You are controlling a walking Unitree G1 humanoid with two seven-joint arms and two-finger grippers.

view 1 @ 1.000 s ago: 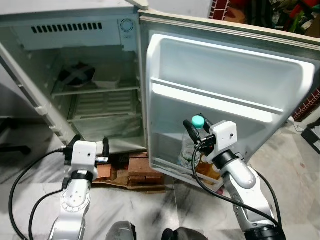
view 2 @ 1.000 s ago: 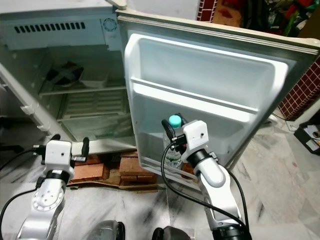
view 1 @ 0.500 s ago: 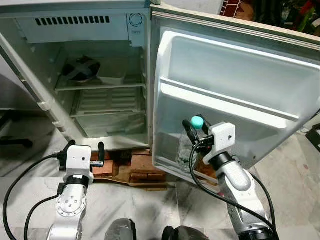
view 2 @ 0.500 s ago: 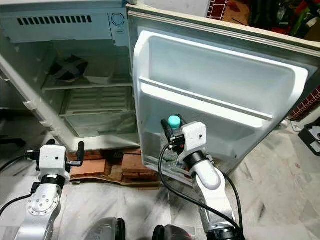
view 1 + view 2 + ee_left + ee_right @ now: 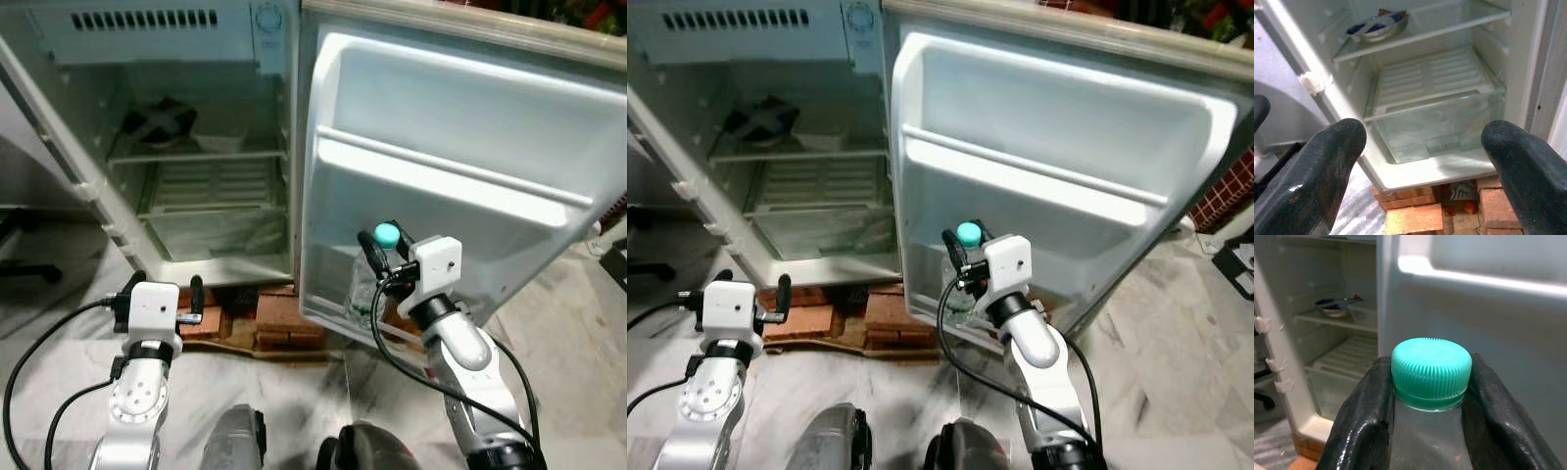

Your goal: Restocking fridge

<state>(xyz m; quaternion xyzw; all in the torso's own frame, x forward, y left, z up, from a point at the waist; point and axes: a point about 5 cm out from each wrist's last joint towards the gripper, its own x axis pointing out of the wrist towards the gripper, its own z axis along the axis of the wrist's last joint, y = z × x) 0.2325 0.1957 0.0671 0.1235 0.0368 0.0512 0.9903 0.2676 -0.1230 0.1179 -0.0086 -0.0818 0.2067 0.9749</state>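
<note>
Item: clear bottle (image 5: 370, 284) with teal cap (image 5: 1431, 371), upright at the fridge door's (image 5: 460, 186) lowest shelf, your right gripper's (image 5: 381, 252) jaws pinching its neck. Your left gripper (image 5: 162, 291) is in front of the open fridge (image 5: 186, 147), jaws spread, pointing towards it.

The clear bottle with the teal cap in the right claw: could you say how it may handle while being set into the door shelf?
The bottle looks like thin clear plastic, so probably light and squeezable. Gripped just under its cap by the right claw, it may swing. Tall and narrow, it could tip.
</note>
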